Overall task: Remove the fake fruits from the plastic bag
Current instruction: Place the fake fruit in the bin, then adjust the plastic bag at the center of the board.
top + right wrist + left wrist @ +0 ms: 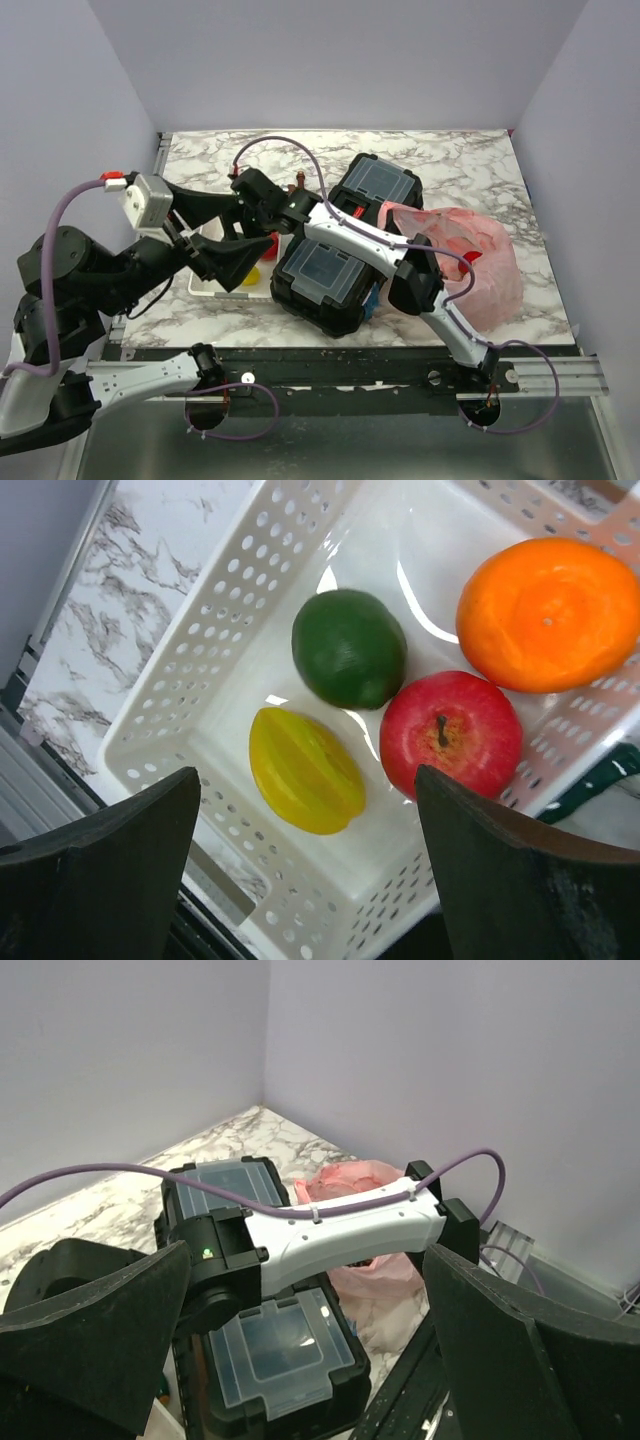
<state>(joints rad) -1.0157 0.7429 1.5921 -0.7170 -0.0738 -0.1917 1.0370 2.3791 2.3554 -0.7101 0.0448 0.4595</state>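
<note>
Looking down through the right wrist camera, I have my right hand (305,778) spread wide above the white tray (170,670). Its two dark fingers (110,870) sit at the lower corners of the frame with nothing gripped between them. Inside the tray lie an orange (548,615) at the upper right and a red apple (450,735) just below it. A green round fruit (348,648) sits near the middle, just beside the apple, and a yellow fruit (305,770) lies below the green one.

From the top camera, the tray is left of centre on the marbled table (450,160), mostly hidden under both arms. A black toolbox (330,270) stands just to its right. The pink plastic bag (485,265) lies crumpled at the right of the frame, against the toolbox, well apart from the tray. A small red patch shows through its film, and I cannot tell what it is.

My left hand (308,1255) is also wide, gripping nothing. In its wrist view the right arm's white link (340,1235) crosses the middle of the frame above the toolbox's clear lids. The bag shows behind it, toward the upper centre.
</note>
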